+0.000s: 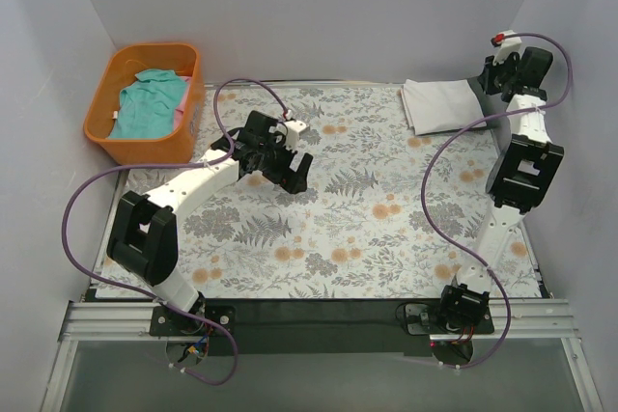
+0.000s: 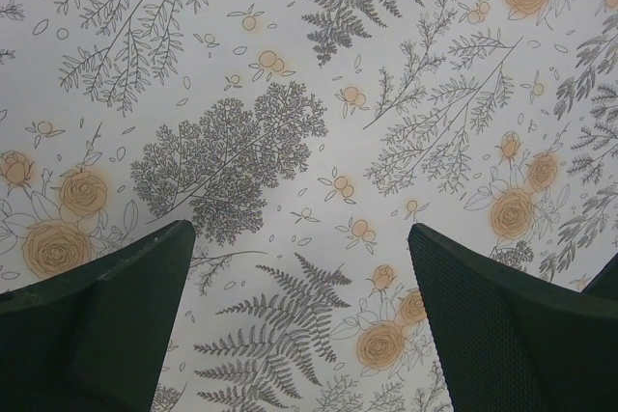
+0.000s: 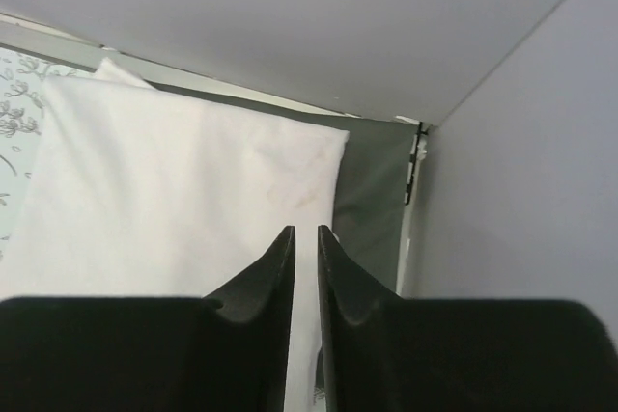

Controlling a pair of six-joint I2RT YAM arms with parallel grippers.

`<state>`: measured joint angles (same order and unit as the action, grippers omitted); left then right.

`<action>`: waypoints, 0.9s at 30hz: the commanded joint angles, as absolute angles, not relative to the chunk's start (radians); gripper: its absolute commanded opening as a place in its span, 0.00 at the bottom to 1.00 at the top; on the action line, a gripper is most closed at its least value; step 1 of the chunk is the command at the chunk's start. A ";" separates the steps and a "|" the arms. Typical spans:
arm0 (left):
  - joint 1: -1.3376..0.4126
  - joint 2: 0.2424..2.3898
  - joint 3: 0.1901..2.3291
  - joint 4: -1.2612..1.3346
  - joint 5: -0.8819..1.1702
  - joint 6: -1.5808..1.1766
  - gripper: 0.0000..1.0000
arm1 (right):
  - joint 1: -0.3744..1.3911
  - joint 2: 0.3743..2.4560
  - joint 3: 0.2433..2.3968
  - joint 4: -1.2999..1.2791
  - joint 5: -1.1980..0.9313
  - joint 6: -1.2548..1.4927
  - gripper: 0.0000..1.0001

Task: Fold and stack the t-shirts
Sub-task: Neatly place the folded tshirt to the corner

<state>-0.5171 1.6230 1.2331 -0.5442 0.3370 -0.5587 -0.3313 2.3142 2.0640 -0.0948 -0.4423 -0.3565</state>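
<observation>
A folded white t-shirt [image 1: 442,103] lies flat at the back right of the table and fills part of the right wrist view [image 3: 174,180]. A teal t-shirt [image 1: 150,103] lies crumpled in the orange basket [image 1: 106,142] at the back left. My right gripper [image 1: 486,84] hovers over the white shirt's right edge, its jaws [image 3: 306,231] drawn together with only a thin gap and nothing between them. My left gripper [image 1: 294,176] is open and empty above the bare floral cover [image 2: 301,229] at centre left. A dark grey-green strip [image 3: 372,190] shows beside the white shirt; I cannot tell whether it is a shirt.
The floral table covering [image 1: 367,229] spans the table. Pale walls close in at the back and both sides, near the right gripper [image 3: 521,142]. Purple cables loop from both arms.
</observation>
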 commanded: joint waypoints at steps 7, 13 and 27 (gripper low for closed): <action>-0.500 1.578 1.242 -0.545 0.347 -0.572 0.87 | -0.316 2.402 2.059 -0.080 -0.424 -0.330 0.12; -0.469 1.600 1.272 -0.554 0.357 -0.594 0.88 | -0.324 2.407 1.979 -0.046 -0.324 -0.393 0.09; -0.351 1.577 1.341 -0.571 0.433 -0.732 0.98 | -0.327 2.010 1.784 -0.162 -0.360 -0.362 0.63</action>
